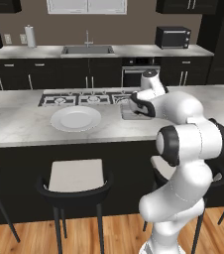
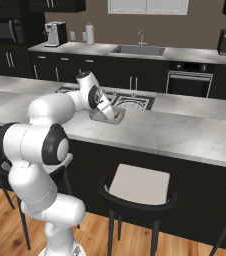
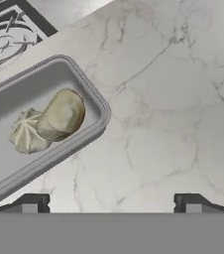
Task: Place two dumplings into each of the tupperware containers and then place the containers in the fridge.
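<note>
With the gripper [image 3: 112, 201] spread wide and empty above the marble counter [image 3: 173, 99], two dumplings [image 3: 47, 121] sit in the grey container [image 3: 91, 99] beside it, which a careless grab at the rim could tip.

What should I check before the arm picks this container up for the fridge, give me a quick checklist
1. Two dumplings in the grey container: ok, they touch each other.
2. Hand empty, fingers apart: ok.
3. Hand lined up over the container rim: not ok, it is off to one side over bare counter.
4. Container lying flat beside the stove: ok.
5. Second container: none in view.
6. Fridge door open: cannot tell.
</note>
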Tool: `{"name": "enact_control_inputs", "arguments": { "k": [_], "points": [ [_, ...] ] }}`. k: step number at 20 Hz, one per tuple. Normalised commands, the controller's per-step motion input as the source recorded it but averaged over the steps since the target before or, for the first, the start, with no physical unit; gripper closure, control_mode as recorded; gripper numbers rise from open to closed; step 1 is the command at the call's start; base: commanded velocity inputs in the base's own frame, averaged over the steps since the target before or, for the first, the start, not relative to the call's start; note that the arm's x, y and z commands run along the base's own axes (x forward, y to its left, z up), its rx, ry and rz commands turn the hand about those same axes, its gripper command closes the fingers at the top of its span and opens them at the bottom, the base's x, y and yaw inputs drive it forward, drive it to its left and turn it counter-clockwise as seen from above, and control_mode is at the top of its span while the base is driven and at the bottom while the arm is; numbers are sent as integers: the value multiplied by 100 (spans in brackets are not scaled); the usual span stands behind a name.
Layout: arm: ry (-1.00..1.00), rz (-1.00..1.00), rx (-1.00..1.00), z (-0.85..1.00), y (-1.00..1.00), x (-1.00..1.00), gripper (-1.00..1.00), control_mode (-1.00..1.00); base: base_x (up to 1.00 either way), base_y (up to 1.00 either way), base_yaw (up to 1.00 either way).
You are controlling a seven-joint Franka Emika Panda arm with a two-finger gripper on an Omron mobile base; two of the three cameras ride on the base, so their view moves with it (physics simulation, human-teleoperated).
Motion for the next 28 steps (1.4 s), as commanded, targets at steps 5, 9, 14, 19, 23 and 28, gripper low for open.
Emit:
{"name": "enact_control_inputs", "arguments": {
  "k": [5,9,14,19,23,28],
  "points": [
    [6,-32,7,-7,44,19,-100,-100,0,0,0],
    [0,-28,9,-26,37,31,-100,-100,0,0,0],
    [-2,-16,13,-44,13,33,-100,-100,0,0,0],
    [-10,-4,18,-24,0,36,-100,-100,0,0,0],
    [-8,0,15,-3,0,40,-100,-100,0,0,0],
    [-10,0,11,-4,-1,-8,-100,-100,0,0,0]
  ]
}}
